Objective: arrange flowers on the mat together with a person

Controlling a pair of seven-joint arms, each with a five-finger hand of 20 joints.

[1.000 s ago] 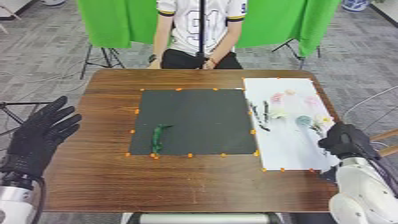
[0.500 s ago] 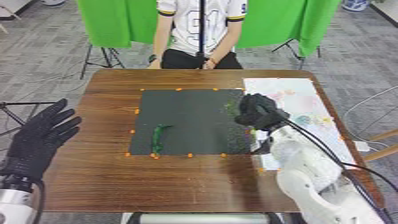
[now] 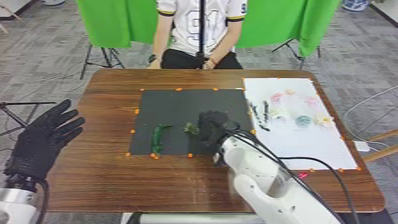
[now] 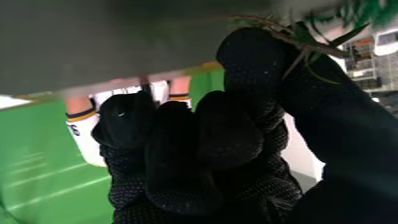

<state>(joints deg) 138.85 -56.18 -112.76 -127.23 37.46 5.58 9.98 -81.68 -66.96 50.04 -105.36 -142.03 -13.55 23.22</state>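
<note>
My right hand is over the right half of the dark mat, with a small green sprig at its fingertips. In the right wrist view, thumb and finger of my right hand pinch a brownish stem with narrow green leaves. A long green stem lies upright on the mat's left part. Pale flowers in pink, bluish and yellow rest on the white sheet, along with dark twigs. Left of the mat, my left hand is open, fingers straight.
Orange markers line the mat and sheet edges. A small red thing shows beside the right arm below the white sheet. Across the brown table, a person has both hands near the far edge.
My right hand has moved left from the white sheet's right side to the mat, carrying the sprig. The left hand has hardly moved.
</note>
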